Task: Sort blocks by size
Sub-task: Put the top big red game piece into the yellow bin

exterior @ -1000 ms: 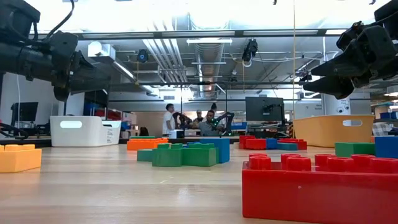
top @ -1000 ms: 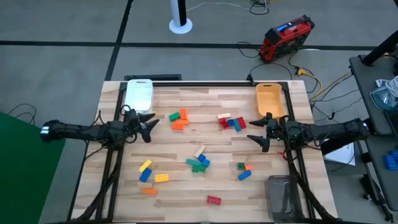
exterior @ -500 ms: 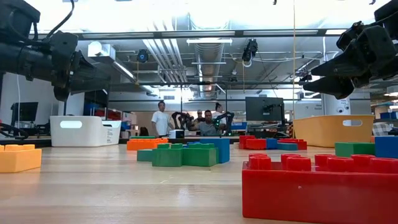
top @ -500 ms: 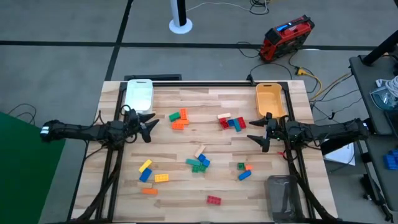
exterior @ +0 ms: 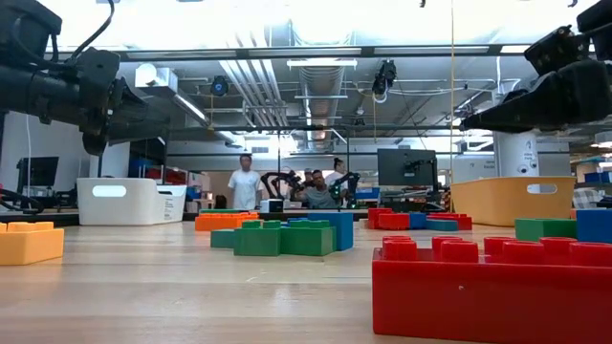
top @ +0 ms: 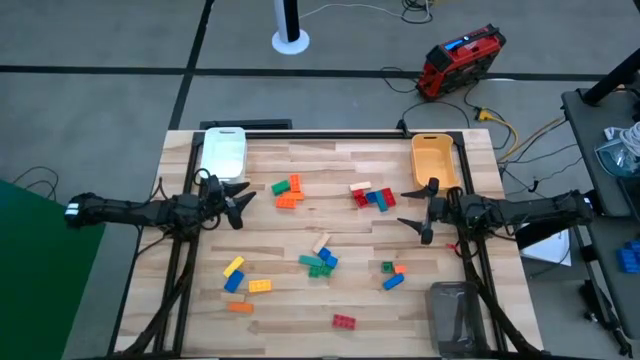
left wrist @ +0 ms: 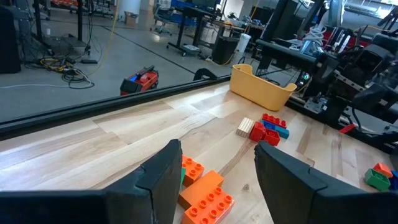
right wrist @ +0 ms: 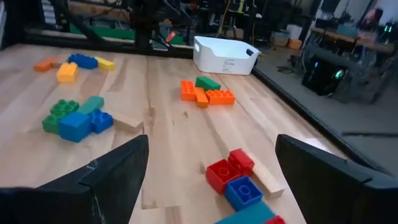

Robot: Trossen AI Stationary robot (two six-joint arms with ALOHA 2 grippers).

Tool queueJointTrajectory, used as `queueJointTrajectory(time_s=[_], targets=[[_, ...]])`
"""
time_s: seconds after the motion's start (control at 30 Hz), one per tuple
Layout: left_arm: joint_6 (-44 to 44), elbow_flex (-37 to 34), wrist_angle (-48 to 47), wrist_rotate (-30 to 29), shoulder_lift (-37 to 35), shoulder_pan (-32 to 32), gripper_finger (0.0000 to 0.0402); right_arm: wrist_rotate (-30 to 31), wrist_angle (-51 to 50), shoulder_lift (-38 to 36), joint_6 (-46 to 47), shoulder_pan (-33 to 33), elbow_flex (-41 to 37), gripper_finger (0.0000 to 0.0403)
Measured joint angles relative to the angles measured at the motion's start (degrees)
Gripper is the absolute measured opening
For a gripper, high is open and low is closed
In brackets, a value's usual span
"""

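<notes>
Small studded blocks lie scattered flat on the wooden table (top: 330, 165). An orange and green group (top: 287, 192) sits just ahead of my left gripper (top: 240, 205), which hovers open above the table's left side. A red, blue and beige group (top: 372, 195) lies just ahead of my right gripper (top: 412, 212), open above the right side. Further blocks lie in the middle (top: 320, 260), near left (top: 240, 280) and near right (top: 391, 274), and a red one (top: 344, 321) sits by the near edge. In the wrist views the fingers of each gripper (left wrist: 217, 155) (right wrist: 211, 143) frame blocks.
A white bin (top: 224, 152) stands at the far left corner, an orange-yellow bin (top: 435, 160) at the far right and a grey bin (top: 455, 315) at the near right. Bare wood lies between the block groups. People stand in the room far behind the table.
My right gripper has turned a little about its own axis: in the low view its two fingers, one above the other before, now line up as one. The blocks and my left gripper have kept still.
</notes>
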Motion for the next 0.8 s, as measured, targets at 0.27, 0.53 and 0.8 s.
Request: queueJointTrajectory(time_s=[0.27,0.53,0.8], targets=[[0.0,-0.01,0.01,-0.02,0.0,0.01,0.0181,0.07,0.52,-0.01,9.6,0.0,0.0,0.0343],[1.12,-0.07,16.47,6.69,0.22,-0.09,0.0181,7.66,17.87,-0.02,18.72,0.02,0.06,0.0343],[5.0,0.73,35.51,12.27,2.63,-0.04,0.0181,19.21,3.87,4.58,28.07,0.0,13.78,0.0343]])
